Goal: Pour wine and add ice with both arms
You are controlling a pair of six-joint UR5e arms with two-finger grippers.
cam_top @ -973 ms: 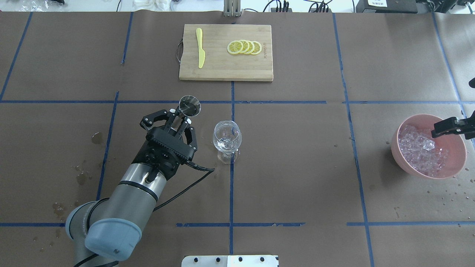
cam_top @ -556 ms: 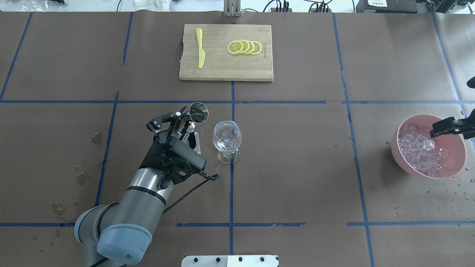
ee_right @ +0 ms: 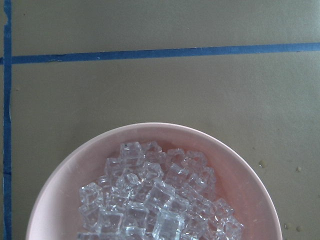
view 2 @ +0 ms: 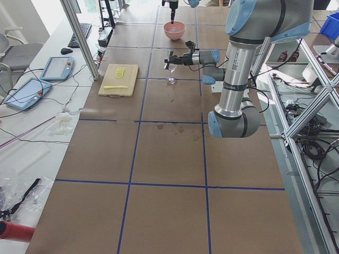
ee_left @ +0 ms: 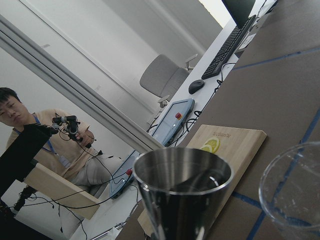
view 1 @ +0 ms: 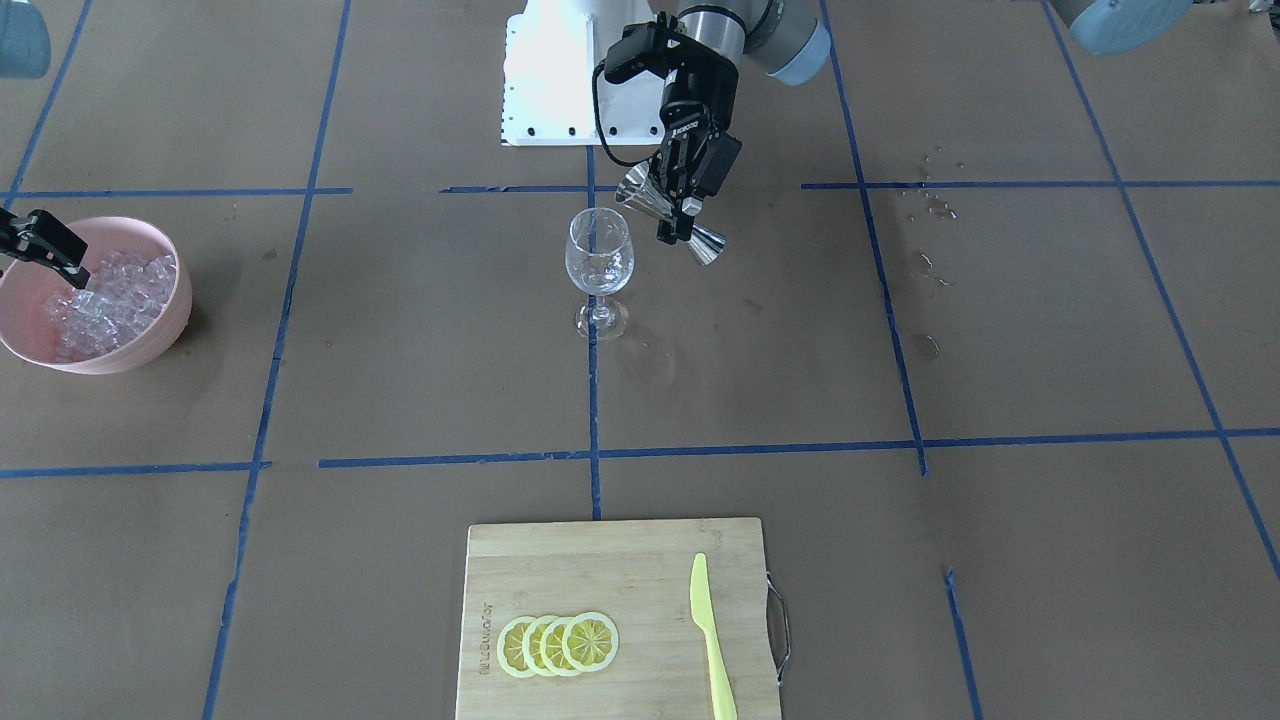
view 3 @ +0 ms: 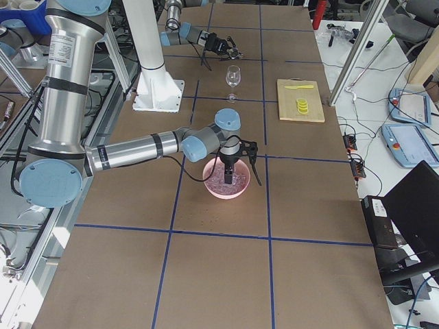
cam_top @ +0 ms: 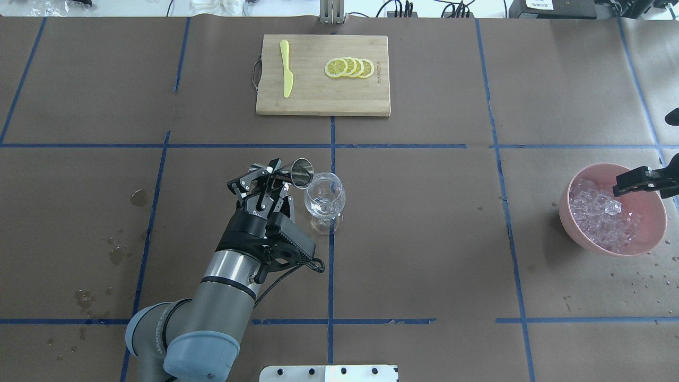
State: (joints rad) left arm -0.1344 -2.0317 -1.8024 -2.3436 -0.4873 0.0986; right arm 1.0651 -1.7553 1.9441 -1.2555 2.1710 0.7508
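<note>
My left gripper (cam_top: 278,172) is shut on the waist of a steel double jigger (cam_top: 302,172) and holds it tipped, its mouth at the rim of the clear stemmed wine glass (cam_top: 324,199). In the front view the jigger (view 1: 640,197) leans over the glass (view 1: 600,255). The left wrist view shows the jigger's mouth (ee_left: 182,185) beside the glass rim (ee_left: 292,190). My right gripper (cam_top: 636,180) hangs open and empty over the pink bowl (cam_top: 655,241) with the heap of ice (cam_top: 599,220). The right wrist view shows the ice (ee_right: 155,200) in the bowl (ee_right: 65,175).
A wooden cutting board (cam_top: 318,101) at the far middle carries a yellow knife (cam_top: 286,74) and lemon slices (cam_top: 350,67). Water spots (cam_top: 139,197) mark the brown paper on the left. The white pedestal (cam_top: 329,373) is at the near edge.
My left gripper has moved right toward the glass and tipped the jigger, bringing its mouth to the glass rim. The right gripper has stayed over the bowl.
</note>
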